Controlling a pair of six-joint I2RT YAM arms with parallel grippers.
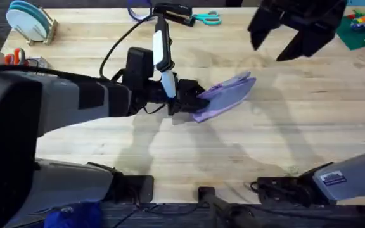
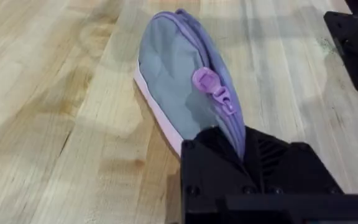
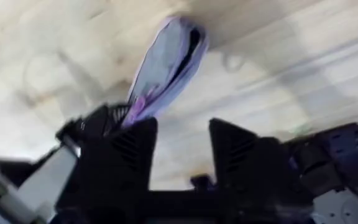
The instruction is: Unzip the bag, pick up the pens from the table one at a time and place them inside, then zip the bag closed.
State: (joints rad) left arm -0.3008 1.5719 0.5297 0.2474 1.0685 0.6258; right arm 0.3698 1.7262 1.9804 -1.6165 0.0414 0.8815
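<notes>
The left gripper had its jaws shut on the bag, whose long side ran toward two o'clock. The right gripper hung nearby at two o'clock, jaws open.

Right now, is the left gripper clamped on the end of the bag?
Yes. In the left wrist view the left gripper is shut on one end of the bag, near its zipper pull.

Dark floor past far edge, blue plates in wooden rack top-left, green baseplate w/ bricks top-right
</notes>
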